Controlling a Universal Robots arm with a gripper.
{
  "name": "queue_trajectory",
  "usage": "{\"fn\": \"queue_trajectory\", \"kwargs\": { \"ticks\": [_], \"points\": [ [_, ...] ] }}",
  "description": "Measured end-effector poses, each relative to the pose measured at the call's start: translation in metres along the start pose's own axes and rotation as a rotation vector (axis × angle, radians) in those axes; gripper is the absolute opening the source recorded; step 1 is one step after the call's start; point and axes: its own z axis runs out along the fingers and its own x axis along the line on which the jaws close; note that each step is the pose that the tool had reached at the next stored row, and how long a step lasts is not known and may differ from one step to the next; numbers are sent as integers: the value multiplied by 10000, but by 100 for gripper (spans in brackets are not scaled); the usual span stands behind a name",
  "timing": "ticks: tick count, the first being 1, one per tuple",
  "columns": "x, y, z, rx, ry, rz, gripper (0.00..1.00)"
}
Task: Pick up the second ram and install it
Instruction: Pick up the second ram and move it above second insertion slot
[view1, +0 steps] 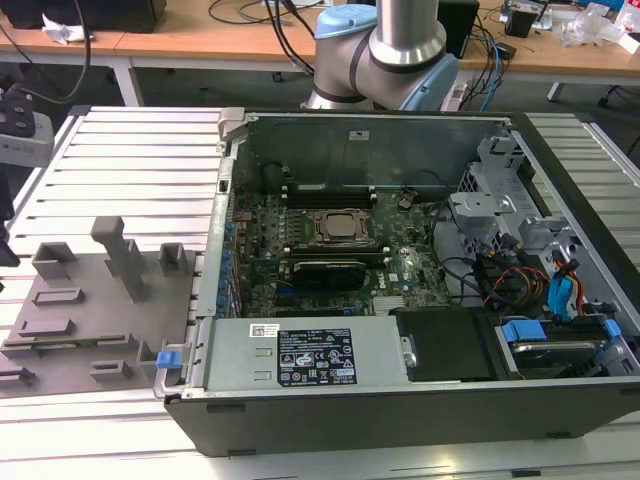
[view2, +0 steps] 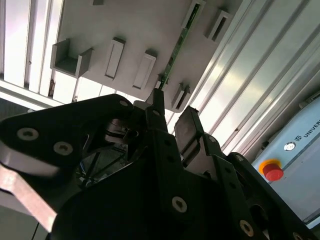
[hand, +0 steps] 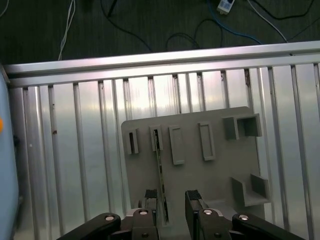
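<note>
The second ram (hand: 159, 160) is a thin green strip standing on edge in a slot of the grey holder plate (hand: 190, 175). In the second wrist view the ram (view2: 177, 42) runs away from the fingertips across the same plate (view2: 135, 25). My gripper (hand: 171, 200) is open above the plate. Its two black fingers straddle the near end of the strip, which lies close beside one finger (hand: 150, 196). Nothing is clamped. In the second wrist view the gripper (view2: 172, 106) also shows a gap between its pads.
The open computer case (view1: 400, 400) lies at the exterior view's right, with the motherboard, its silver processor socket (view1: 335, 227) and the dark memory slots on either side. The grey holder plate (view1: 100, 310) sits on the ribbed aluminium table (view1: 140, 170). A red stop button (view2: 272, 171) is nearby.
</note>
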Motion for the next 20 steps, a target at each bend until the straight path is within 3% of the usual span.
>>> {"fn": "queue_trajectory", "kwargs": {
  "ticks": [20],
  "points": [
    [5, -10, 232, 0, 0, 0, 36]
  ]
}}
